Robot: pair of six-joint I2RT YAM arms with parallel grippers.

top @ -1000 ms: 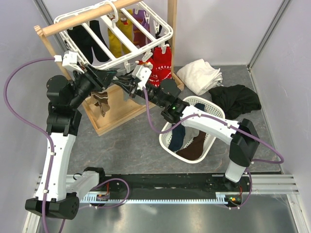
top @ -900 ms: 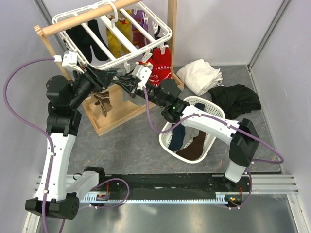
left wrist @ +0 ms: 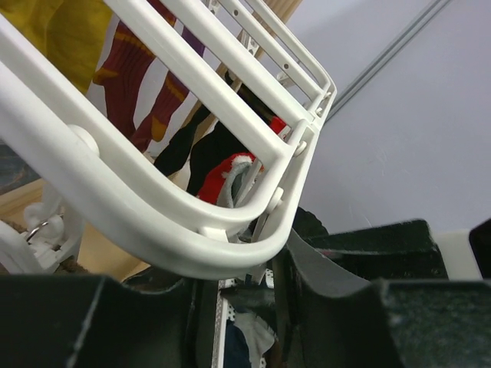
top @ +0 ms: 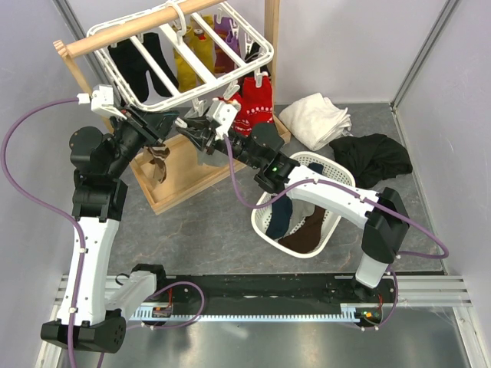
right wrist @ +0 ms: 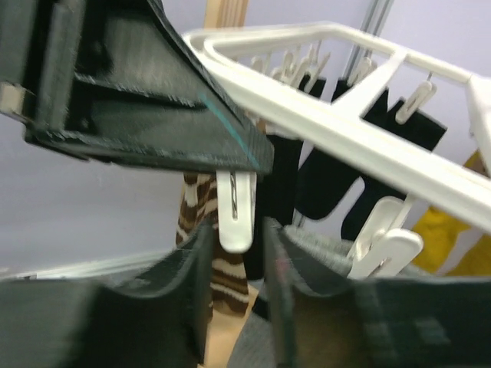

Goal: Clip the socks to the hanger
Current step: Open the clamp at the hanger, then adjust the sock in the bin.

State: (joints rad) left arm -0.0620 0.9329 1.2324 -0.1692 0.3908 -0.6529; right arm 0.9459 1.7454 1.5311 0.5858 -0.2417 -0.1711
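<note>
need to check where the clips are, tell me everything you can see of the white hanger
The hanger is a white plastic rectangular frame with parallel slats and rounded corners, tilted, hung by its top hook over the wooden rod. Small white pegs dangle beneath it, and black socks, yellow socks, purple socks and red socks hang from them. One peg sits between the right gripper's fingers. The left gripper is just under the near corner.

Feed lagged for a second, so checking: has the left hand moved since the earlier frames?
Barely. The left hand is still in almost the same place.
</note>
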